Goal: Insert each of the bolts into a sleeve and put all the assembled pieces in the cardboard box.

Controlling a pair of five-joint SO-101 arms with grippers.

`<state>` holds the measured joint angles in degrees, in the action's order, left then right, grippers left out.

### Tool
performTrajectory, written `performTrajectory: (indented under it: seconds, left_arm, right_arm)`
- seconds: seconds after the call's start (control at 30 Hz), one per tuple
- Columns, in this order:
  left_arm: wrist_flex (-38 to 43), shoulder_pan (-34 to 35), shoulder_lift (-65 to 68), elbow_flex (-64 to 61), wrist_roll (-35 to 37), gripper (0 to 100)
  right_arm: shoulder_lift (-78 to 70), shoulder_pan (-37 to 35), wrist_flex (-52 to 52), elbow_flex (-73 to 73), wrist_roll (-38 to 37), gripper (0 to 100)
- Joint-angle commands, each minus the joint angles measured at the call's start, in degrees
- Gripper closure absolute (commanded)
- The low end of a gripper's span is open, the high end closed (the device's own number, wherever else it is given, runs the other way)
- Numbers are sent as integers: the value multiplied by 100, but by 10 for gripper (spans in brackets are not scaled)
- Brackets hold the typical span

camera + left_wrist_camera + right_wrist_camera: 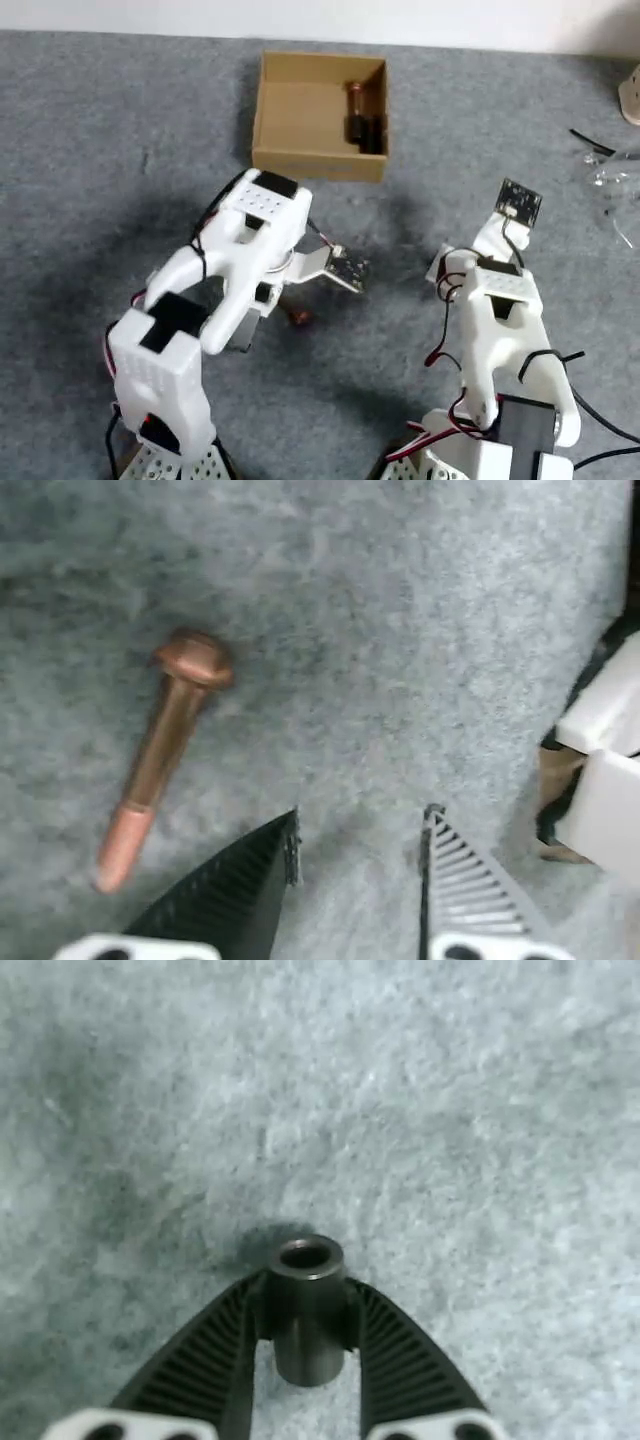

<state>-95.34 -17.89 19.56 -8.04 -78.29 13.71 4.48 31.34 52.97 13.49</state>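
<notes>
A copper bolt [165, 750] lies flat on the grey felt, off to one side of my left gripper [360, 825], which hangs open just above the felt with nothing between its fingers. From above, the bolt [298, 317] peeks out beside the left arm [245, 250]. My right gripper [305, 1295] is shut on a dark sleeve [305, 1305], held upright with its bore facing the camera, above bare felt. The right arm [500, 300] stands to the right. The cardboard box [275, 110] sits at the back with an assembled dark-and-copper piece [362, 115] inside.
Black cables and clear plastic bits [605, 165] lie at the far right edge. Grey felt [100, 180] covers the table, with open room to the left and between the arms. A white part of the other arm [600, 770] shows in the left wrist view.
</notes>
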Motion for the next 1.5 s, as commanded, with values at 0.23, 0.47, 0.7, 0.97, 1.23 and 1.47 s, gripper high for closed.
performTrajectory:
  seconds: [0.23, 0.47, 0.7, 0.97, 1.23, 1.47]
  left_arm:
    - [229, 75, 963, 1191, -2303, 803]
    - [123, 84, 1578, 1780, -2268, 804]
    - [62, 84, 1604, 1815, -2268, 806]
    - [62, 92, 1604, 1815, -2268, 825]
    - [26, 145, 1604, 1815, -2268, 995]
    - [-35, 136, 1578, 1771, -2268, 993]
  right_arm:
    - [66, 92, -154, -286, -53, 993]
    - [66, 92, -154, -286, -53, 993]
    - [66, 92, -154, -286, -53, 993]
    - [66, 92, -154, -286, -53, 993]
    - [66, 92, -154, -286, -62, 993]
    - [57, 92, -154, -286, -70, 993]
